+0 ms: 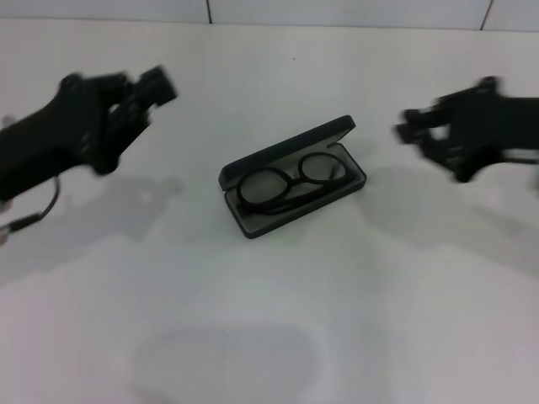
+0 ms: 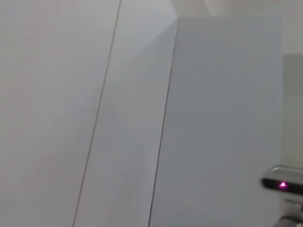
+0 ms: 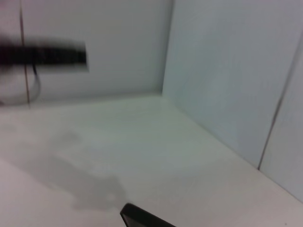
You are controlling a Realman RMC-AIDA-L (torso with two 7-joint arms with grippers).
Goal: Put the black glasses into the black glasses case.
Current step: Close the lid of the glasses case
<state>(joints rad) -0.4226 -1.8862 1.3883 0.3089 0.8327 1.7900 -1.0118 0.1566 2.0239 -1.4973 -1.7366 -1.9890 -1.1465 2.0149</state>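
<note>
a plain white table (image 1: 278, 337) runs back to a pale panelled wall, with nothing on it but the task's own things.

the black glasses (image 1: 290, 183) lie inside the black glasses case (image 1: 295, 181), which sits near the middle of the table with its lid propped open along the far edge. the frame looks folded, both lenses side by side in the tray and the temple arms crossing below them; whether every part sits below the rim i cannot tell.

the left gripper (image 1: 156, 87) hangs in the air well apart from the case on the robot's left, and the right gripper (image 1: 413, 130) hangs well apart on the robot's right. both are blurred; neither holds anything, but whether their fingers are spread or closed i cannot tell. the left wrist view shows wall panels and part of an arm's camera at the lower right. the right wrist view shows the tabletop, a dark corner that is probably the case (image 3: 142, 218), and the other arm as a dark smear farther off.

the placing looks done, so the risks are small:
- if a temple arm rides above the rim, shutting the lid could pinch or bend it.
- an arm sweeping low across the middle could knock the light case and tip the glasses out.
- a push on the lid from 1 side alone could slide the case instead of closing it.
</note>
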